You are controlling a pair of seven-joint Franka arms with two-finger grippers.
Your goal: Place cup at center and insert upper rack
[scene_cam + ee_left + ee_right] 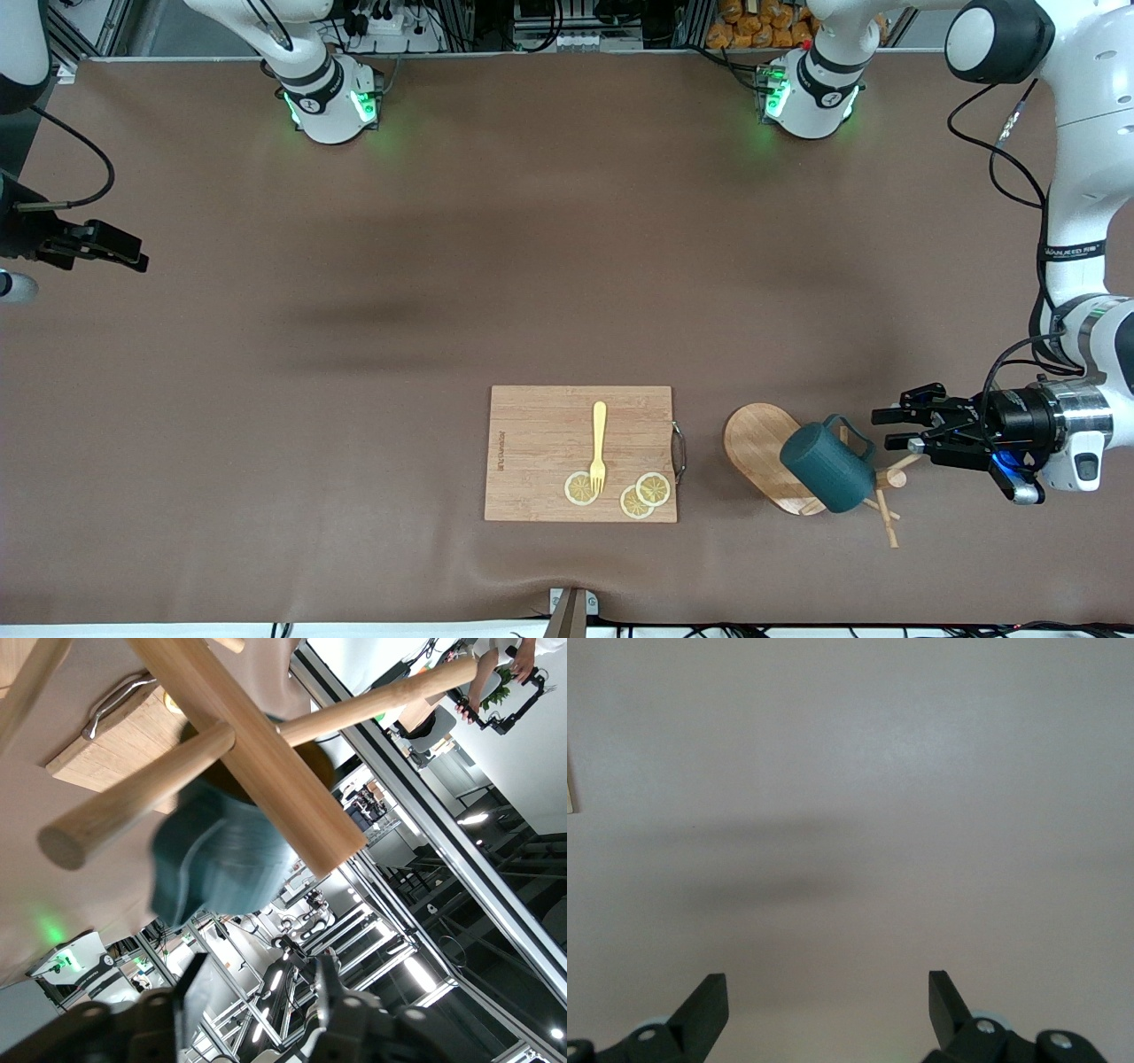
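We see the light wooden mug tree with an oval flat base, a round post and thin crossing pegs standing upright on the brown table, toward the left arm's end and close to the table edge nearest the front camera. The small dark teal-green ribbed cup with a thin loop handle hangs from a peg of the standing tree, covering much of its post, partly over the base; only the post's end and a few pegs stick out from under it, toward the left gripper.

The left gripper sits high, turned sideways just beside those peg ends, its fingers spread and pinching nothing. In the left wrist view the post and a peg fill the picture at close range, with the blurred cup beside them.

The right gripper waits over the table edge at the right arm's end, well apart from everything; we see its fingers spread wide over bare table.

Beside the tree's base, toward the right arm's end, lies a rectangular wooden cutting board with a metal handle. On it rest a yellow fork and three lemon slices, the fork's tines touching one slice.
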